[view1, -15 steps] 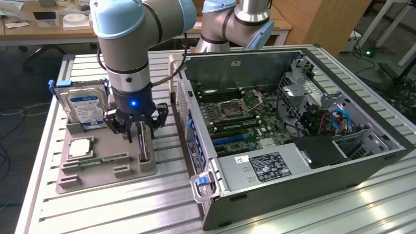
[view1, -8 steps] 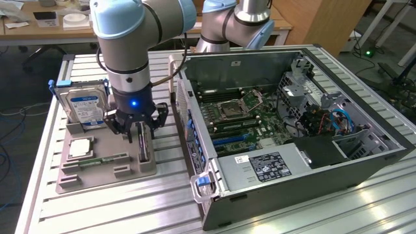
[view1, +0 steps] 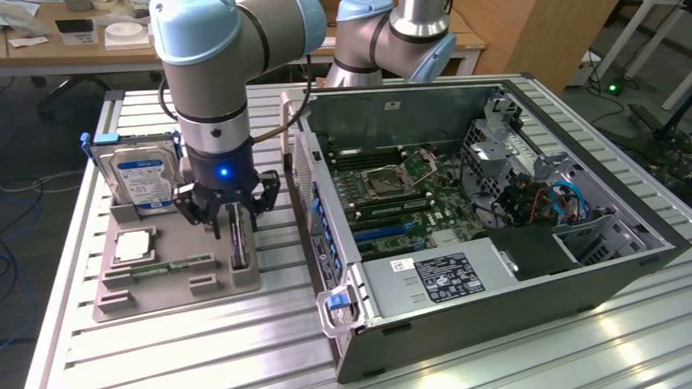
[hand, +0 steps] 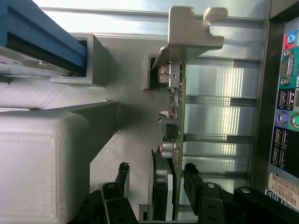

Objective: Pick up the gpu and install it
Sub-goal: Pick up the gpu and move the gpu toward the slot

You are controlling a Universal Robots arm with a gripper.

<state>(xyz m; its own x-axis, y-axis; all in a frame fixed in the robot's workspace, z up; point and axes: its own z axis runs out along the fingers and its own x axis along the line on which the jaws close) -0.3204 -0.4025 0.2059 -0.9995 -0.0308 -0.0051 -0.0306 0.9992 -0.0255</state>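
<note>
Arm [view1: 216, 73] is hanging vertical over grey moulded tray [view1: 151, 298], wrist pointing straight down. Open metal pc case [view1: 487, 332] is sitting just beside the tray, motherboard showing. Tray is holding blue-labelled hard drive [view1: 144, 174] upright at one end and thin flat gpu [view1: 239, 247] standing on edge in a slot. Gripper [view1: 236, 225] is straddling the gpu, fingers spread, not pinching.

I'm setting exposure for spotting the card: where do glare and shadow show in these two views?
Exterior view: light glares off the ribbed table beside the computer case, at the exterior view's right; the tray is evenly lit. Wrist view: bright streaks on the table slats lie right beside the card, its metal bracket shines, and the open hand astride it is dark.
</note>
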